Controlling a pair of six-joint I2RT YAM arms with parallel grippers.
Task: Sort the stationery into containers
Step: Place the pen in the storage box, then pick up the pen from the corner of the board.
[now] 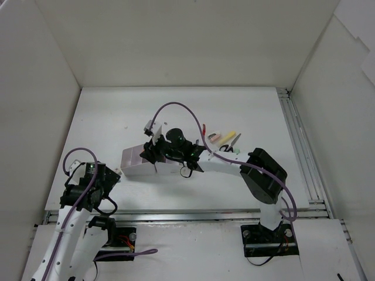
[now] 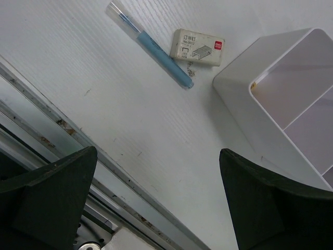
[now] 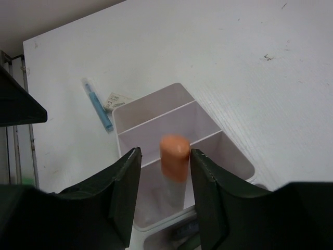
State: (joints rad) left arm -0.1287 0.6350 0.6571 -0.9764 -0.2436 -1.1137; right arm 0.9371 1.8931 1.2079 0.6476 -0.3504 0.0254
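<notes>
Top view: right pincer (image 1: 151,153) hung over the white organizer (image 1: 135,163).
Left wrist: left pincer (image 2: 158,172) was spread; blue pen (image 2: 156,49) and staple box (image 2: 197,48) lay ahead of it on the tabletop (image 2: 130,114).
Right wrist: right pincer was spread, a blurred orange marker (image 3: 174,151) between its fingers, above an organizer compartment.

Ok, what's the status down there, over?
Left gripper open, empty, near blue pen. Right gripper open over organizer, orange marker blurred between its fingers. Nothing blocking.
</notes>
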